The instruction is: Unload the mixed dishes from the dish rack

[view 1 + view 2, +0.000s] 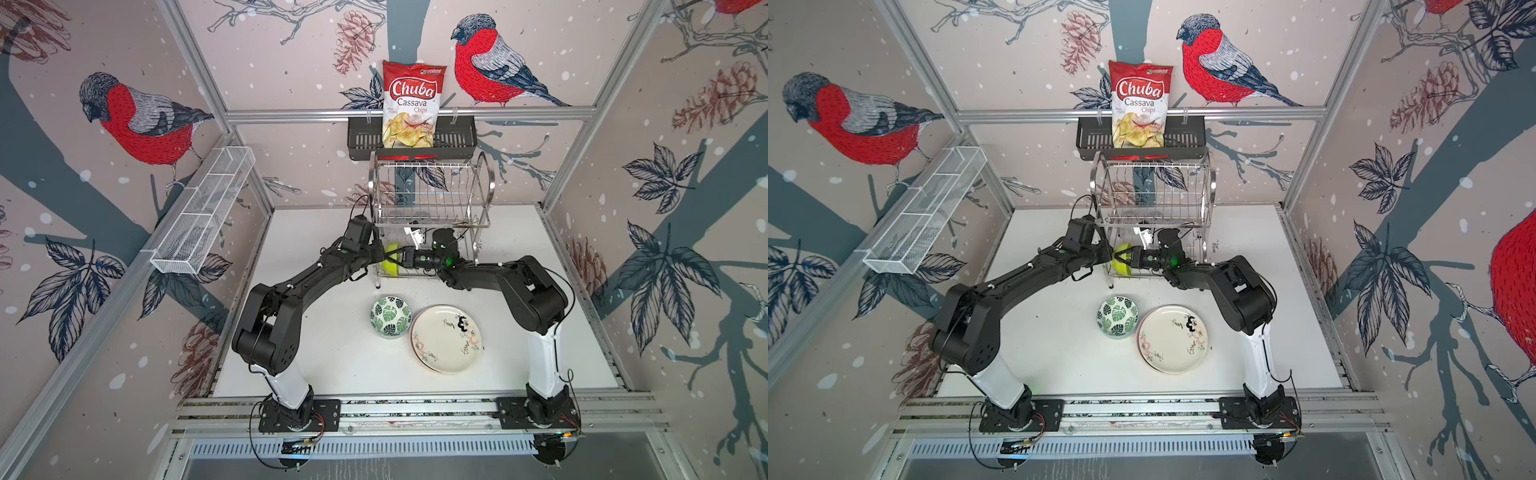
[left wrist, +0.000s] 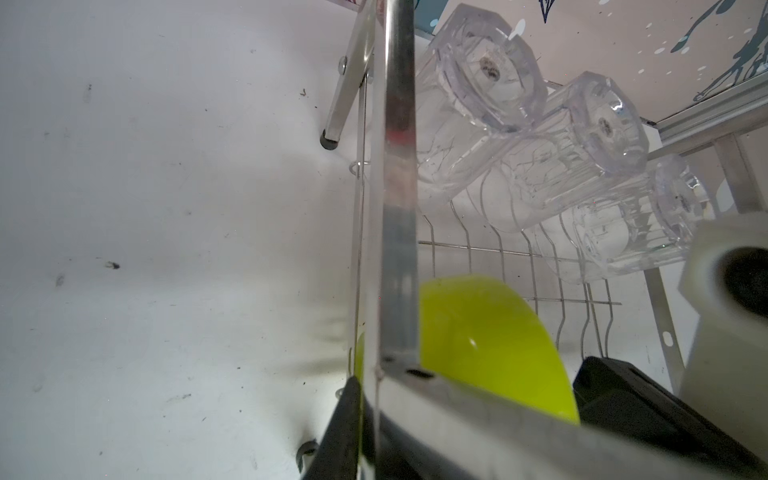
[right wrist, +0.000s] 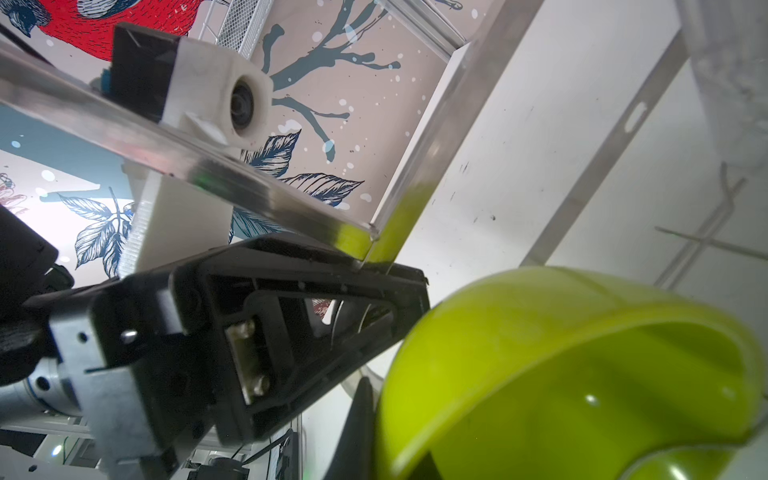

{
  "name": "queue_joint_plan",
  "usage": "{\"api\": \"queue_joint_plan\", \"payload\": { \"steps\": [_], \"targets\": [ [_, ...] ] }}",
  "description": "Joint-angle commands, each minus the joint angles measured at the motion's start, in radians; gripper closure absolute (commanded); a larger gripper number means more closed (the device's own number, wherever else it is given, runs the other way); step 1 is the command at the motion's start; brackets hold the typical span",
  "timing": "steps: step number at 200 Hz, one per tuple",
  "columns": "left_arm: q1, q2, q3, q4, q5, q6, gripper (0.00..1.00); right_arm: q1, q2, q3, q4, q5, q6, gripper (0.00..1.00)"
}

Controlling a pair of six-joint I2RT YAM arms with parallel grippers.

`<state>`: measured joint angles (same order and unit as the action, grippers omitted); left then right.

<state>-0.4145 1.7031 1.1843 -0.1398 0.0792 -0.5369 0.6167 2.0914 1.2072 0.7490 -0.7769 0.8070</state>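
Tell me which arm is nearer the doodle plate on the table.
Right. The right arm has its elbow just beside the doodle plate, with the right gripper on the lime bowl; the left arm sits farther off, past the leaf-patterned bowl.

Three clear tumblers [image 2: 573, 158] stand upside down in the dish rack [image 2: 399, 187], lime bowl [image 2: 486, 336] peeking out behind its post.

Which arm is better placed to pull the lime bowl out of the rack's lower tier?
Probably right. The right gripper sits inside the lower tier, shut on the lime bowl. The left gripper is outside, with a bar of the dish rack between it and the bowl.
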Motion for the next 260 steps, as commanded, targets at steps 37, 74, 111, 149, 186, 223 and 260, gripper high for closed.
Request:
{"api": "queue_joint_plan", "payload": {
  "steps": [37,74,111,149,186,223,260],
  "targets": [
    [0.013,0.015,-0.003,-0.023,0.057,-0.033,0.80,-0.002,-0.094,-0.021,0.044,0.033,0.034,1.00],
    [0.013,-0.003,-0.010,-0.018,0.046,-0.035,0.80,-0.009,-0.155,-0.051,0.055,0.040,0.052,1.00],
    [0.014,0.004,-0.003,-0.025,0.031,-0.042,0.80,-0.017,-0.225,-0.086,0.038,0.043,0.055,1.00],
    [0.014,-0.005,-0.003,-0.012,0.033,-0.054,0.80,-0.032,-0.246,-0.051,-0.072,0.034,0.060,1.00],
    [0.014,-0.034,-0.020,-0.001,0.032,-0.055,0.79,-0.029,-0.279,-0.073,-0.079,0.041,0.086,1.00],
    [0.014,-0.032,-0.017,-0.006,0.031,-0.048,0.79,-0.022,-0.300,-0.088,-0.074,0.045,0.109,1.00],
    [0.014,-0.041,-0.028,-0.003,0.031,-0.045,0.79,-0.009,-0.323,-0.111,-0.077,0.062,0.116,1.00]
  ]
}}
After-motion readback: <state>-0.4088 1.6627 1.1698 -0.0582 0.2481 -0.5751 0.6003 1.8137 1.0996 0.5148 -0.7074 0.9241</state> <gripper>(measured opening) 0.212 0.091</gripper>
